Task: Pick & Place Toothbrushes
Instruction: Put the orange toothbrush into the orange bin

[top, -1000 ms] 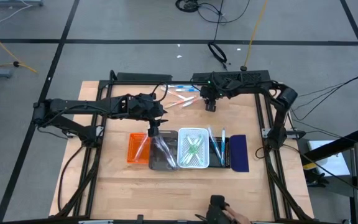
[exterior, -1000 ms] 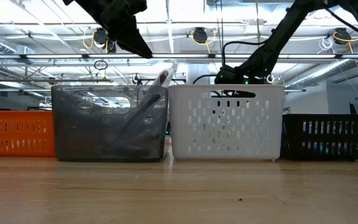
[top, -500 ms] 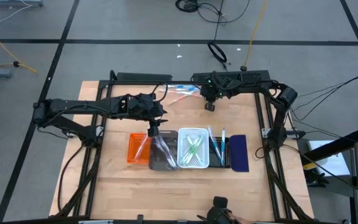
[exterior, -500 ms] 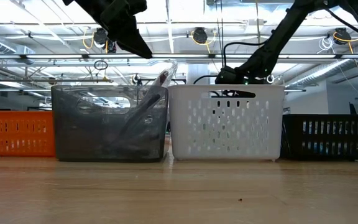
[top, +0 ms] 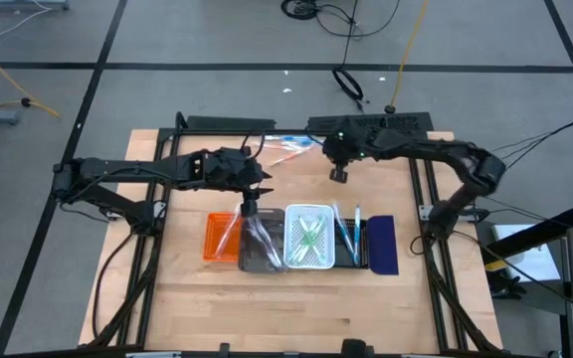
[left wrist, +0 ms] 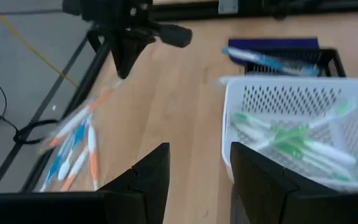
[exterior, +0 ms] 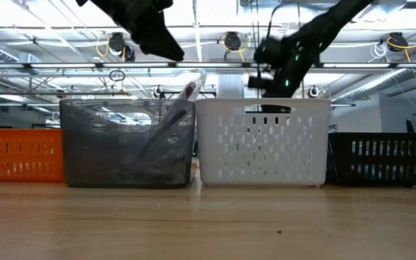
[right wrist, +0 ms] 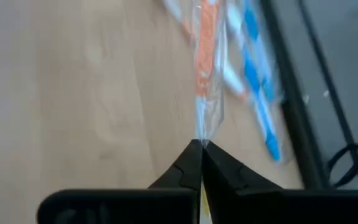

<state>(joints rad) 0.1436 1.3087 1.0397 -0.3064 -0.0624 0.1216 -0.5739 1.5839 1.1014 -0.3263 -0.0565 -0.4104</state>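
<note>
Overhead and table-level cameras both frame the white tray [top: 308,237].

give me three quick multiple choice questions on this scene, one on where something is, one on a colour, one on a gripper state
1. Where is the loose pile of toothbrushes?
A. in the orange tray
B. on the table's far edge, beyond the row of trays
C. on the floor

2. What colour are the toothbrushes in the white tray?
A. green and white
B. pink
C. black

3. How is the right gripper?
A. wide open over the navy tray
B. shut on a wrapped orange toothbrush
C. shut on the grey tray

Answers:
1 B, the high view shows the pile beyond the trays, near the right gripper.
2 A, the left wrist view shows green and white brushes in it.
3 B, the right wrist view shows the fingertips pinching the clear wrapper of the orange toothbrush.
</note>
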